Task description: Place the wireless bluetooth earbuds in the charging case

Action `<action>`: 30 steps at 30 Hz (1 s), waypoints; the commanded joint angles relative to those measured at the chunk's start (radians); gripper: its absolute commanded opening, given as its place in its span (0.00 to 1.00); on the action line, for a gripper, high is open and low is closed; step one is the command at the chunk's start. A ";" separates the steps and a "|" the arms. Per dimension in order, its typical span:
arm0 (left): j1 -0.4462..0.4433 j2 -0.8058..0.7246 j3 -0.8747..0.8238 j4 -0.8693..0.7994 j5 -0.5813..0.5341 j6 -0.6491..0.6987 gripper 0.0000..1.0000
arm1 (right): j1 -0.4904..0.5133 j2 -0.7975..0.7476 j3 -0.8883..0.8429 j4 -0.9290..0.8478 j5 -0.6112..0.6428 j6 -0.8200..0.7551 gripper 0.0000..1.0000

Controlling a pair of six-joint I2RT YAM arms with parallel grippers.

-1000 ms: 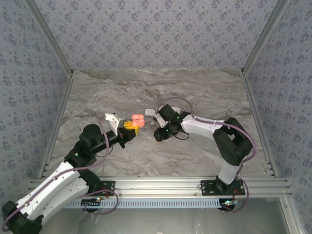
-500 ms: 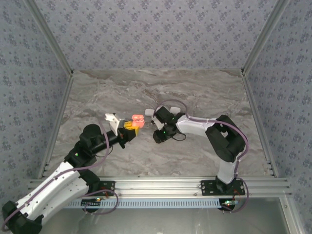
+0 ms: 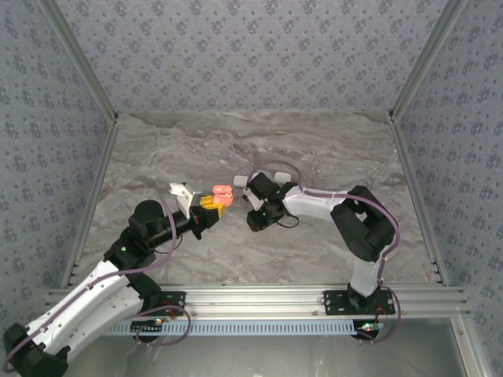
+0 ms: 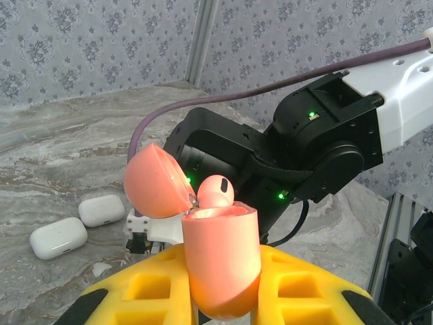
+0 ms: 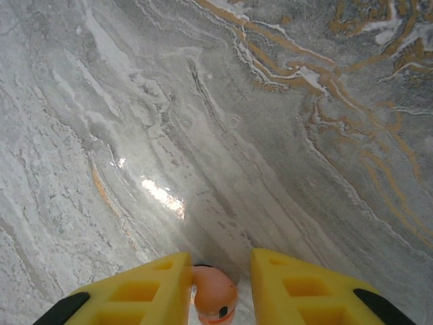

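Left tool [image 4: 220,271]: clamped tight on the lower body of the salmon case [image 4: 220,261], which stands upright between the yellow fingers [image 4: 298,291], clear of the surface [image 3: 196,149]. The lid [image 4: 154,181] is swung open to the left in the left wrist view. One seated earbud [image 4: 216,191] stands in the case mouth, its head proud of the rim.

Right tool [image 5: 221,256]: narrowed around a loose earbud [image 5: 213,298], salmon, between its part-open yellow fingers but not yet gripped. Bare marble lies beyond the tips.

Clearances: in the top view both tools meet near the middle of the surface. The right arm's dark wrist housing [image 4: 304,156] stands close behind the open case. A white case [image 4: 59,237] and a second white case [image 4: 101,210] lie shut, just beside each other.

Boundaries: patterned walls [image 3: 251,55] close the left, right and far edges, and a metal rail [image 3: 259,297] runs along the near edge. Open marble remains towards the far wall and both sides.
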 commanded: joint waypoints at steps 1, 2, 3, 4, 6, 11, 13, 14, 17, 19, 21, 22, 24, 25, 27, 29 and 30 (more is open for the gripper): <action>-0.008 -0.008 0.007 0.020 -0.010 0.012 0.02 | 0.013 -0.009 -0.003 -0.064 0.006 0.007 0.31; -0.008 -0.006 0.007 0.020 -0.010 0.012 0.02 | 0.013 -0.012 -0.007 -0.063 0.006 0.007 0.31; -0.007 -0.005 0.007 0.021 -0.010 0.010 0.02 | 0.013 -0.013 -0.010 -0.062 0.007 0.009 0.31; -0.008 -0.003 0.007 0.023 -0.009 0.010 0.02 | 0.014 -0.014 -0.013 -0.062 0.007 0.009 0.30; -0.008 -0.002 0.009 0.025 -0.007 0.010 0.02 | 0.013 -0.014 -0.016 -0.062 0.006 0.010 0.30; -0.008 0.005 0.009 0.027 -0.008 0.009 0.02 | 0.015 -0.030 -0.022 -0.067 0.001 0.013 0.25; -0.008 0.009 0.008 0.029 -0.007 0.009 0.02 | 0.015 -0.044 -0.025 -0.068 0.005 0.014 0.24; -0.008 0.011 0.010 0.028 -0.007 0.008 0.02 | 0.014 -0.057 -0.025 -0.069 0.008 0.016 0.24; -0.008 0.019 0.008 0.033 -0.003 0.006 0.02 | 0.011 -0.102 -0.028 -0.071 0.026 0.016 0.23; -0.008 0.026 0.002 0.045 0.001 -0.001 0.02 | 0.006 -0.147 -0.027 -0.075 0.043 0.014 0.23; -0.008 0.036 -0.005 0.066 0.007 -0.011 0.02 | 0.001 -0.196 -0.027 -0.077 0.061 0.008 0.23; -0.008 0.042 -0.009 0.078 0.010 -0.016 0.02 | -0.003 -0.234 -0.026 -0.080 0.071 0.003 0.23; -0.008 0.060 -0.012 0.105 0.022 -0.026 0.02 | -0.012 -0.294 -0.024 -0.078 0.084 -0.002 0.23; -0.008 0.074 -0.014 0.121 0.029 -0.032 0.02 | -0.019 -0.332 -0.024 -0.076 0.091 -0.006 0.23; -0.008 0.102 -0.012 0.151 0.051 -0.043 0.02 | -0.031 -0.399 -0.020 -0.067 0.101 -0.012 0.23; -0.008 0.137 -0.005 0.183 0.077 -0.055 0.02 | -0.043 -0.470 -0.016 -0.049 0.113 -0.018 0.22; -0.008 0.153 -0.001 0.194 0.088 -0.060 0.02 | -0.046 -0.501 -0.014 -0.039 0.116 -0.021 0.23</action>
